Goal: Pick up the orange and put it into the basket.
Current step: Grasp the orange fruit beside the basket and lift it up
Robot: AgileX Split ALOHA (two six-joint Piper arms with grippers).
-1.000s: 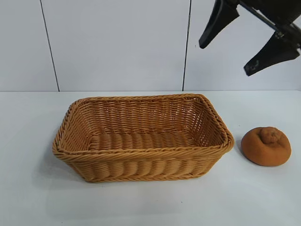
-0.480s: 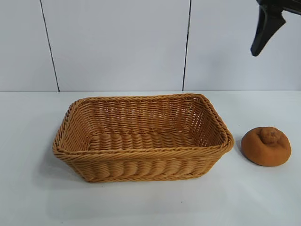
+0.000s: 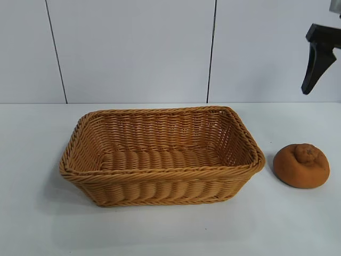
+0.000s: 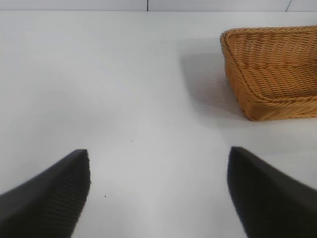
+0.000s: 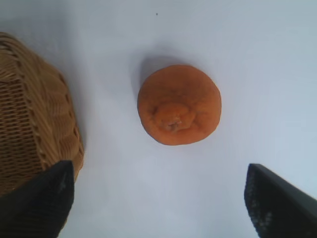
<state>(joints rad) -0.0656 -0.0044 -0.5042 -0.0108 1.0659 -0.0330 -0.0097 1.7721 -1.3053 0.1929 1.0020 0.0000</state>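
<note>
Descending toward the dull brownish-orange knobby orange [image 3: 301,165] near the white table's [image 3: 160,229] right edge, beside the tan wicker basket [image 3: 160,184] — right gripper [image 5: 158,198] wide open, empty; left gripper [image 4: 158,193] parked, open.

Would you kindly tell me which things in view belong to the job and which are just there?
Part of the job:
- orange, on the table right of the basket
- basket, empty
- right gripper, open above the orange

Not in use:
- left gripper, open, parked over bare table
- wall
</note>
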